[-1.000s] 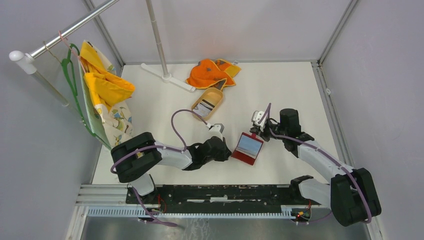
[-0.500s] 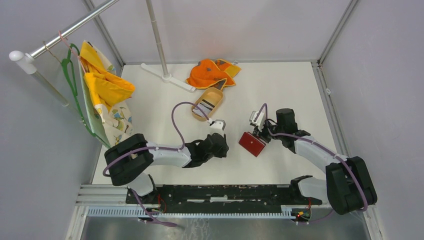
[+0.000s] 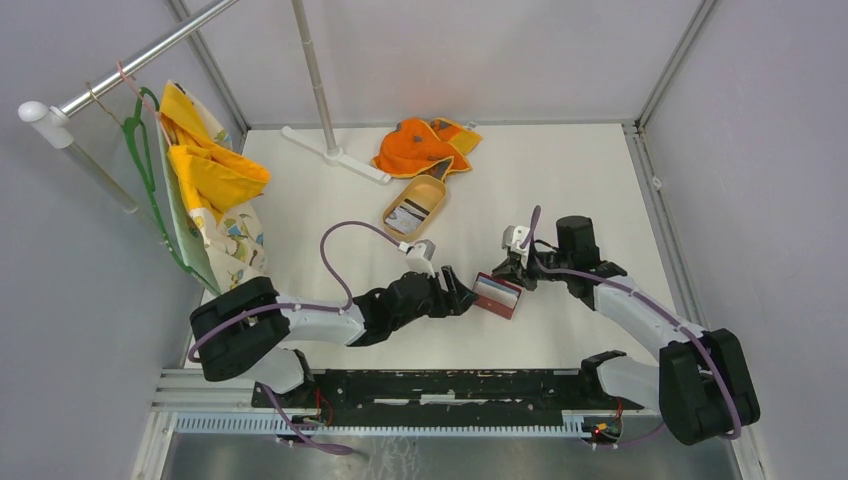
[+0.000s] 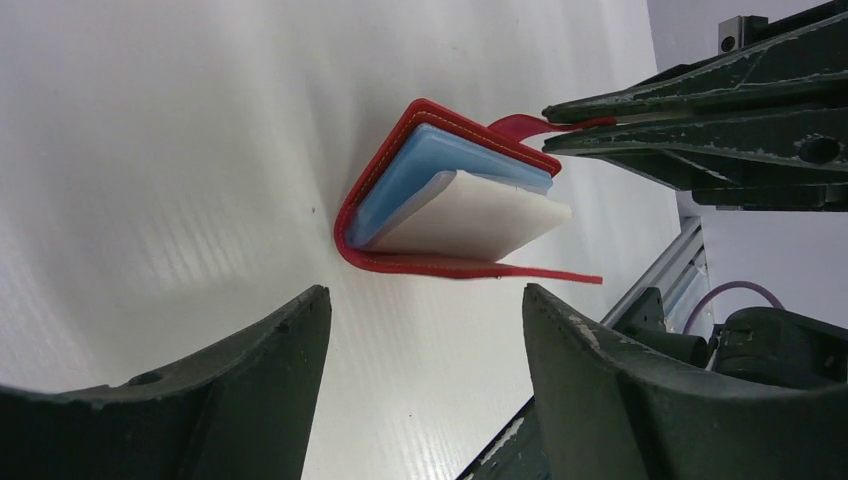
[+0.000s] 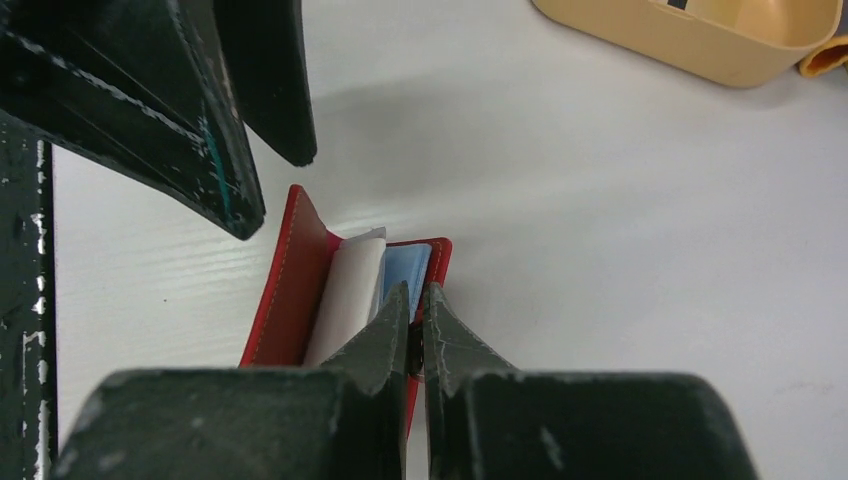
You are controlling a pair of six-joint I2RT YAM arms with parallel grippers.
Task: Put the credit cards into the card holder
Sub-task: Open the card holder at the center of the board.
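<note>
From above, the card holder is held up over the white table, a little toward 5 o'clock from the table's middle. It is partly open, and pale blue shows inside. The left gripper sits just beside it at 9 o'clock, with its jaws wide apart and nothing in them. The right gripper is at the holder's 1 o'clock corner, pinched tight there. A tan tray lies at 11 o'clock from the holder, well apart from it, with credit cards inside. An orange cloth lies past the tray toward 12 o'clock.

In the left wrist view, the left gripper's two dark fingers stand far apart at 6 o'clock. The holder hangs from the right gripper past them, its flaps spread like a V, with a white card between them. The right gripper reaches in from 2 o'clock and squeezes the holder's red tab.

In the right wrist view, the right gripper's fingers press together at 6 o'clock on the holder's edge. The white card shows between the red flaps. The left gripper's fingers are at 10 o'clock, not touching the holder. The tray is at 1 o'clock.
</note>
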